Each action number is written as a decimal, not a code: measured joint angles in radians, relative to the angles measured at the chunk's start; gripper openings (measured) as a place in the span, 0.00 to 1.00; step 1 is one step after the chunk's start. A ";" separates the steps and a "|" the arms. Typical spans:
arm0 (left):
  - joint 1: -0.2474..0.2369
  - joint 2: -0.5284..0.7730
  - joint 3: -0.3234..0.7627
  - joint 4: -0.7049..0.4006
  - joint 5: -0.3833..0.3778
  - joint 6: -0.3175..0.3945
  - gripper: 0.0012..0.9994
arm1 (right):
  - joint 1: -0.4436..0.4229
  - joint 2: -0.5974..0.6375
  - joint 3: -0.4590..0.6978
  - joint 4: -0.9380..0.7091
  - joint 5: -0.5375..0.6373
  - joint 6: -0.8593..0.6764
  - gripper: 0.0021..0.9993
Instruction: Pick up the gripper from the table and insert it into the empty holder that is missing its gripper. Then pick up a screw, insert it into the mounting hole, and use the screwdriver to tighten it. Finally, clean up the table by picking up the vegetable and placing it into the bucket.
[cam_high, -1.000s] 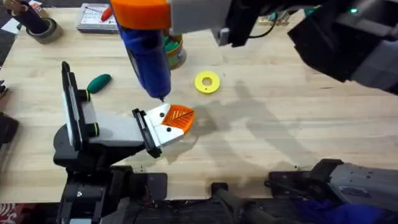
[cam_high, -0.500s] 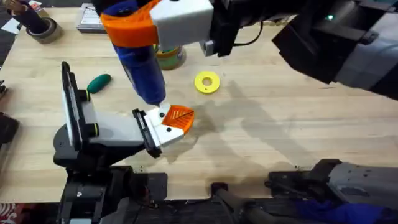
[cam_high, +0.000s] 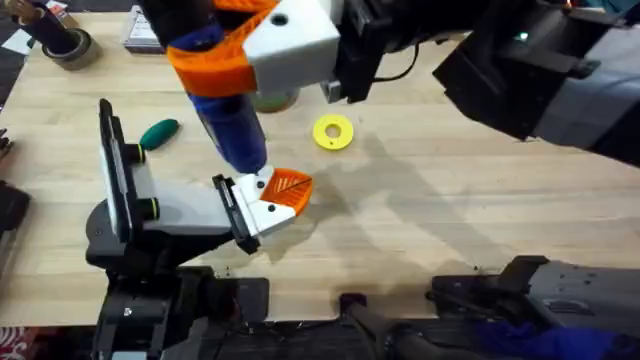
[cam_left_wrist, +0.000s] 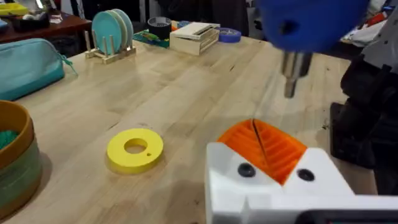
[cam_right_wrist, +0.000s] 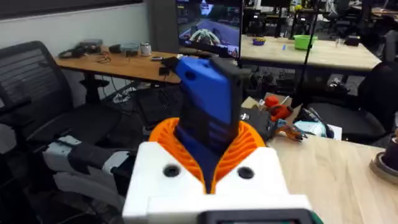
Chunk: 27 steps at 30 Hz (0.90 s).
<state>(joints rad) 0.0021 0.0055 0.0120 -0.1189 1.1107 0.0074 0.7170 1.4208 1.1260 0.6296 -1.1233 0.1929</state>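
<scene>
My right gripper (cam_high: 240, 62) reaches across the table, shut on the blue screwdriver (cam_high: 232, 130), which points down. Its dark tip (cam_left_wrist: 290, 81) hangs just above the white holder (cam_left_wrist: 273, 186) of my left gripper (cam_high: 290, 190). That gripper lies low over the table with its orange ribbed pads (cam_left_wrist: 277, 149) pressed together. Two dark screw heads (cam_left_wrist: 246, 170) show in the white mount. In the right wrist view the orange pads (cam_right_wrist: 249, 146) clamp the screwdriver (cam_right_wrist: 208, 106). The green vegetable (cam_high: 158, 131) lies on the table left of the screwdriver. The bucket (cam_high: 278, 100) is mostly hidden behind my right gripper.
A yellow flat ring (cam_high: 333, 132) lies right of the screwdriver. A tape roll (cam_high: 62, 42) sits at the far left corner. A teal pouch (cam_left_wrist: 28, 65) and a rack of plates (cam_left_wrist: 112, 31) stand farther off. The right arm's bulk (cam_high: 540, 70) hangs over the far right.
My right gripper has swung left and closer to the camera with the screwdriver. The screwdriver's tip has come down nearer the white mount. The left arm has stayed still.
</scene>
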 joint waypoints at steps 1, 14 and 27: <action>0.000 0.000 0.000 0.000 0.000 0.000 0.00 | 0.000 0.000 -0.004 0.002 0.000 -0.001 0.02; 0.000 0.000 0.000 0.000 0.000 0.000 0.00 | 0.005 0.000 -0.030 0.006 0.000 -0.019 0.02; 0.000 0.000 0.000 0.000 0.000 0.000 0.00 | 0.014 0.001 -0.043 0.002 0.000 -0.061 0.02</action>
<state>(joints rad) 0.0021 0.0055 0.0120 -0.1192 1.1104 0.0074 0.7311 1.4221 1.0832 0.6321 -1.1235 0.1317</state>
